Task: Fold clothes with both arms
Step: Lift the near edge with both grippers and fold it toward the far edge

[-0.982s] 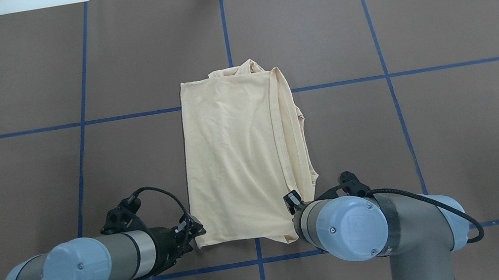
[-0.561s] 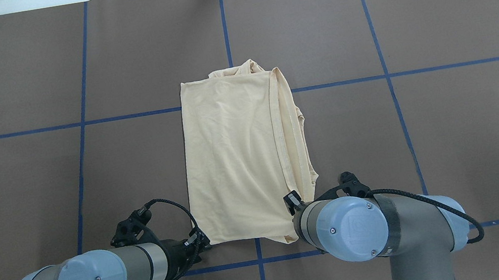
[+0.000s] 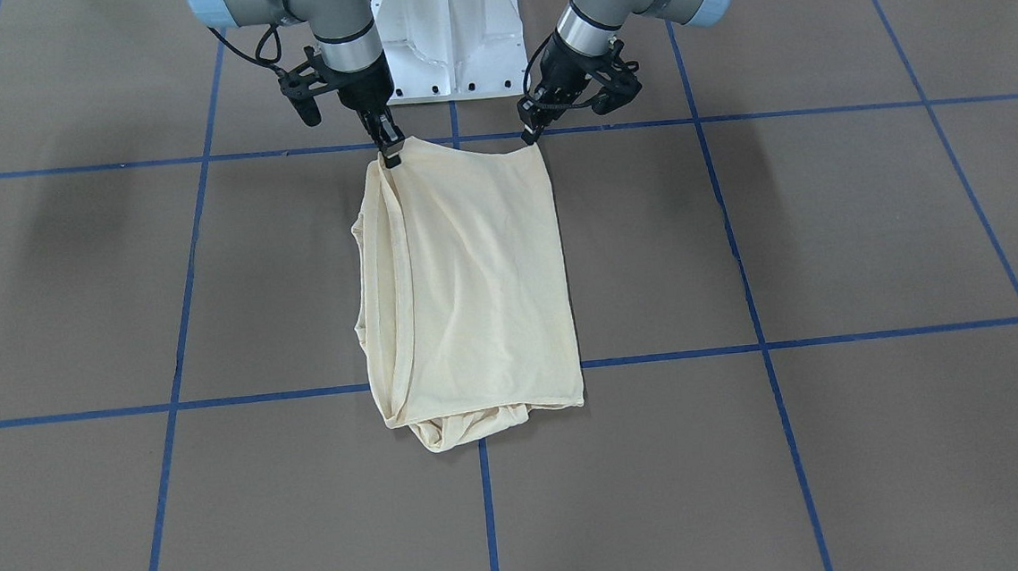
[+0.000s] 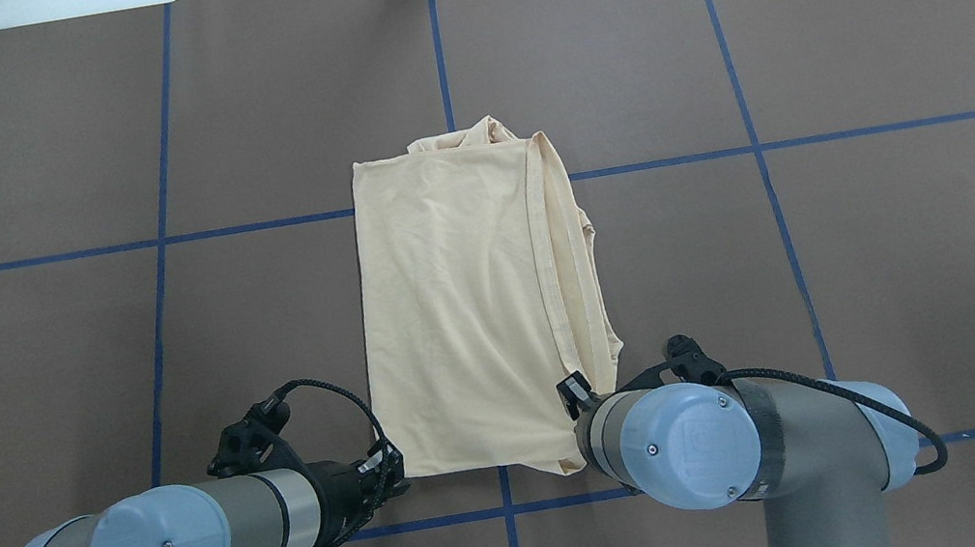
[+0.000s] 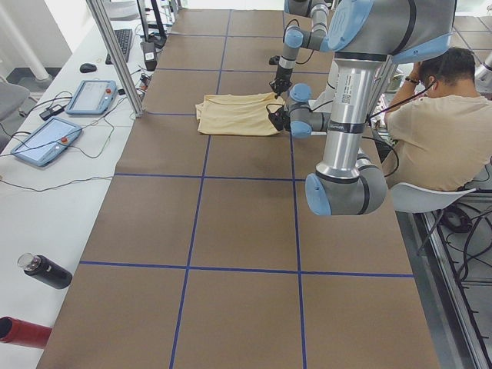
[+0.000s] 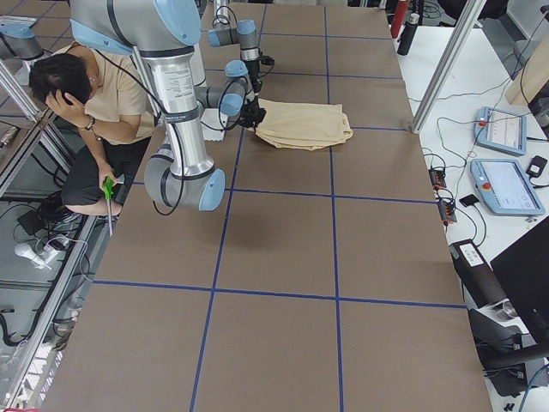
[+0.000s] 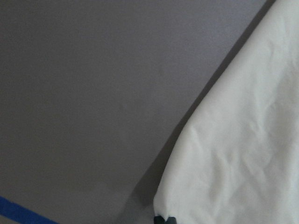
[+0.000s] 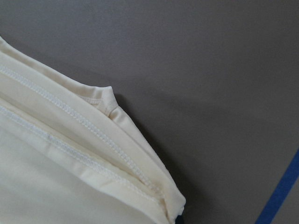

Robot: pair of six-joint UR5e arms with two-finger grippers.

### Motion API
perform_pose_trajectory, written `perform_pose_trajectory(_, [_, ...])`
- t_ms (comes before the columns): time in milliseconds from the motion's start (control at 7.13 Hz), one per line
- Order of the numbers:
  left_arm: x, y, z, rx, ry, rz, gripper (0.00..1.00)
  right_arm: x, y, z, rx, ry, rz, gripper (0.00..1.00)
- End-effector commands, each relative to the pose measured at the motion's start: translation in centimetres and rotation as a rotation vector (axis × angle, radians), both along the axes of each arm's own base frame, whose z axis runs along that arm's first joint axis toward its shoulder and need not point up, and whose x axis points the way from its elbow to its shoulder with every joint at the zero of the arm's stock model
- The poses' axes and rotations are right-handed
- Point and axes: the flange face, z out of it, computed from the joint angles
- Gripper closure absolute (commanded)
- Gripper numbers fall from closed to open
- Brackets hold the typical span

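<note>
Overhead looks forward from six o'clock, front camera back from twelve; both share the folded cream-yellow cloth shirt [image 4: 465, 316].

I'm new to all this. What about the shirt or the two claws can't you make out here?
Shirt: folded, so its inner layers are hidden in every view; no print or label shows.
Right gripper: hidden by its own arm overhead; the front view shows it pinching the shirt's edge.
Left gripper: fingertips almost cut off at its wrist view's bottom edge; grip unclear.
</note>
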Motion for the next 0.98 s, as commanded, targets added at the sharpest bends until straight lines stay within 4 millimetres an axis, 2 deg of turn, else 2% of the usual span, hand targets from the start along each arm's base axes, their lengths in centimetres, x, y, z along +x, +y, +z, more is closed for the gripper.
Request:
perform_pose_trajectory(0, [-2.2,1.0,-3.1,-0.005,0.021,0.008,1.00,1.1,-0.1,-0.5,0.004,-0.017,0.005,1.00])
perform_pose_trajectory(140, [-4.8,2.1,-6.3,-0.034,0.064,0.006,1.00,3.6,0.4,-1.2,0.005,-0.049,0.009,1.00])
perform_pose_trajectory(281, [-8.3,2.9,-9.8,-0.037,0.090,0.016,1.00,8.0,1.3,-2.1,0.004,-0.083,0.016,1.00])
perform_pose_trajectory(421, [-8.4,1.8,-10.6,-0.015,0.083,0.007,1.00,9.0,-1.3,-2.7,-0.005,-0.020,0.059,1.00])
perform_pose_trajectory(561, [-7.4,-6.7,-11.1,0.107,0.036,-0.092,1.00,7.7,-8.9,-4.8,-0.040,-0.008,0.092,1.00])
perform_pose_trajectory(702, [-5.9,-13.5,-9.4,0.111,-0.038,-0.103,1.00,7.7,-15.9,-5.7,-0.057,-0.001,0.073,1.00])
perform_pose_trajectory(842, [-5.6,-17.7,-8.3,0.135,-0.036,-0.134,1.00,5.7,-20.5,-5.7,-0.055,0.020,0.066,1.00])
